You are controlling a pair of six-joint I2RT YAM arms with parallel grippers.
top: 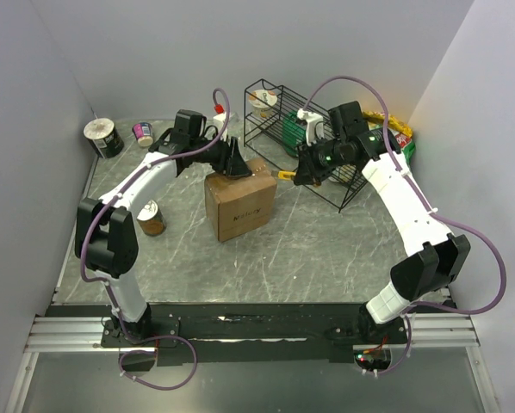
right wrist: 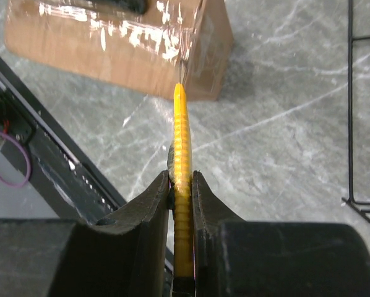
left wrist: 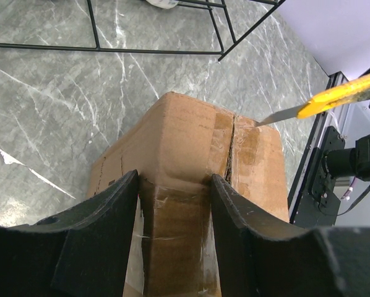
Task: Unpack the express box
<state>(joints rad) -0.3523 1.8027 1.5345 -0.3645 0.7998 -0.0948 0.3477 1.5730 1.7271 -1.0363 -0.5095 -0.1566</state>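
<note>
Cardboard feel: the express box (top: 240, 204) (left wrist: 191, 148) (right wrist: 111, 49) is corrugated and stiff at the edges. I judge it light enough to skid on the smooth marbled tabletop (top: 326, 249) if pushed sideways.
Tape: the glossy clear strip over the top flaps looks slippery, so I would not trust pads on it.
Where to hold: I would press down on the far top edge and corners, clear of the seam, which shows a dark split.
Box position: mid-tabletop, upright, between the two arms.
Left hand (top: 232, 159) (left wrist: 174, 185): fingers half open, straddling the box's far top edge. I read it as clamping, not just bracing.
Right hand (top: 305, 172) (right wrist: 182, 179): clenched on the yellow knife (top: 286, 175) (left wrist: 346, 93) (right wrist: 181, 124), blade tip at the seam.
Count, task things: one box, one knife.
Count, the rest: one wire rack (top: 275, 112), two small cans (top: 152, 218) (top: 142, 133), one wider round tin (top: 102, 138) at the back left.
</note>
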